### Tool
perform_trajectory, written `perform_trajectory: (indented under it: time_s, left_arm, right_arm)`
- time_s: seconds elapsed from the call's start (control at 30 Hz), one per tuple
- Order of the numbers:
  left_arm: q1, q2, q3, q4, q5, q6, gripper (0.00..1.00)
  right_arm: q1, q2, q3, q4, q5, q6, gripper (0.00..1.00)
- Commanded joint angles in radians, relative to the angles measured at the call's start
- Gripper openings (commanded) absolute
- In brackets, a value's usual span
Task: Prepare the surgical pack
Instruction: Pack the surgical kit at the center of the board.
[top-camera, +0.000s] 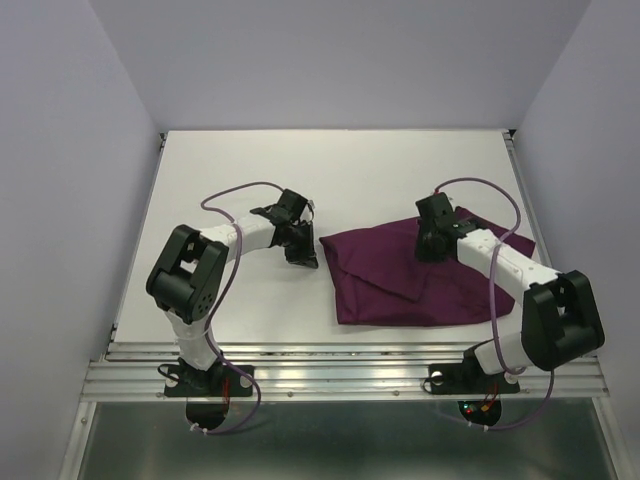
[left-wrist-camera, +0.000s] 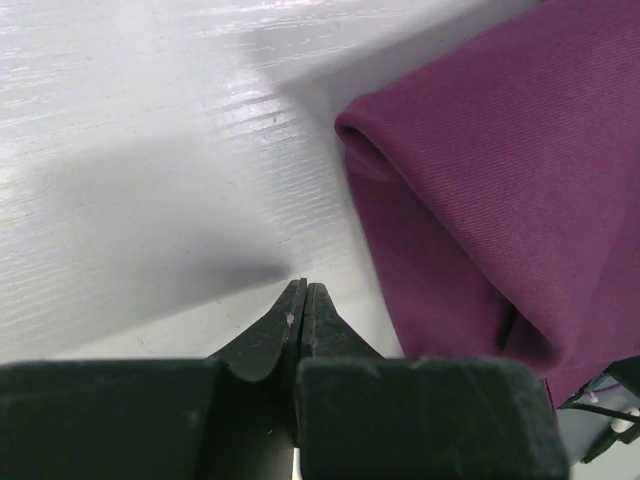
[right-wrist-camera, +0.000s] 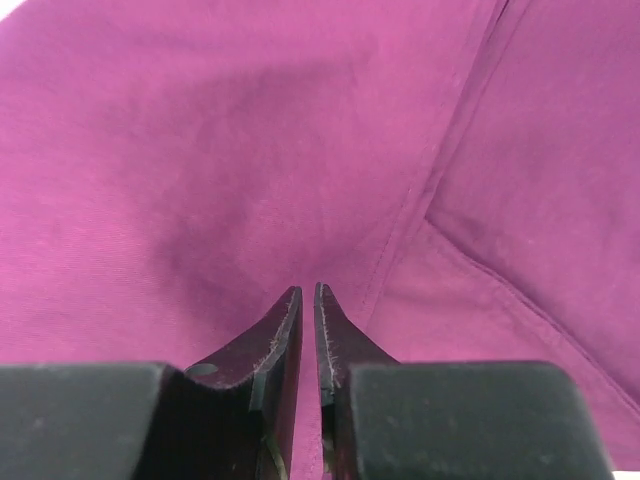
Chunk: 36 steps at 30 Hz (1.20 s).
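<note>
The dark-purple cloth (top-camera: 400, 285) lay right of centre in the overhead view, on the white table (top-camera: 330, 170), folded loosely over itself with a flap crossing its middle. It looked soft, light and limp. Judged from its slack folds, it would sag and slide on the smooth tabletop rather than lift as a sheet. A pinch on a hemmed edge or a corner would serve better than one on the flat middle, where the fingers would only bunch the fabric.

The left wrist view showed a rounded double fold (left-wrist-camera: 350, 130) at upper centre, a likely place to take hold. The right wrist view showed a hem line (right-wrist-camera: 430, 215) running down the right half of the frame.

The left gripper (top-camera: 303, 257) sat just left of the cloth's left edge, over bare table, its fingers pressed together and empty. The right gripper (top-camera: 428, 252) hung over the upper middle of the cloth. Its fingers were barely parted, with a thin slit between them and no fabric caught in it.

No tray, packet or other container was visible in any view. The folds may have covered something, but that could not be told from these views.
</note>
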Motion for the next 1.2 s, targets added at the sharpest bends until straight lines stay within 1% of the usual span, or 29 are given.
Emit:
perform_trajectory:
  time_s: [0.0,0.07,0.13,0.27,0.43,0.57,0.6,0.67,0.7,0.77,0.87,1.0,1.03,1.17]
  left_arm:
    - [-0.015,0.012,-0.008,0.014,-0.005,0.0,0.0]
    - [-0.026,0.024,0.005,0.011,0.001,0.007,0.0]
    - [-0.046,0.052,0.022,0.006,0.008,0.018,0.0]
    - [-0.075,0.098,0.062,0.015,0.03,0.027,0.0]
    - [-0.073,0.151,0.131,0.005,0.048,0.038,0.0]
    - [-0.052,0.182,0.199,-0.005,0.042,0.052,0.0]
    - [-0.03,0.193,0.229,-0.006,0.045,0.053,0.0]
    - [-0.004,0.227,0.277,-0.011,0.048,0.063,0.0]
    - [0.026,0.245,0.297,-0.018,0.047,0.069,0.0]
    - [0.052,0.254,0.347,-0.035,0.032,0.076,0.0]
    - [0.08,0.236,0.381,-0.087,0.013,0.095,0.0]
    - [0.082,0.178,0.381,-0.129,-0.024,0.115,0.0]
    - [0.082,0.152,0.378,-0.135,-0.033,0.115,0.0]
    - [0.082,0.084,0.322,-0.138,-0.041,0.109,0.0]
  right_arm:
    - [0.0,0.047,-0.041,0.078,-0.101,0.015,0.15]
    - [0.0,0.08,-0.082,0.109,-0.142,0.027,0.14]
    - [0.0,0.109,-0.128,0.178,-0.211,0.039,0.14]
    - [0.0,0.157,-0.159,0.269,-0.285,0.083,0.13]
    - [0.0,0.238,-0.166,0.393,-0.357,0.153,0.13]
    - [0.0,0.304,-0.137,0.468,-0.356,0.22,0.13]
    - [0.0,0.318,-0.127,0.483,-0.357,0.241,0.13]
    - [0.009,0.367,-0.075,0.511,-0.357,0.261,0.13]
    - [0.009,0.383,-0.055,0.517,-0.356,0.262,0.13]
    - [0.009,0.412,0.01,0.507,-0.342,0.254,0.13]
    - [0.009,0.397,0.085,0.442,-0.291,0.219,0.13]
    - [0.009,0.268,0.111,0.37,-0.19,0.174,0.15]
    - [0.009,0.211,0.111,0.344,-0.166,0.168,0.17]
    - [0.009,0.104,0.085,0.289,-0.158,0.139,0.18]
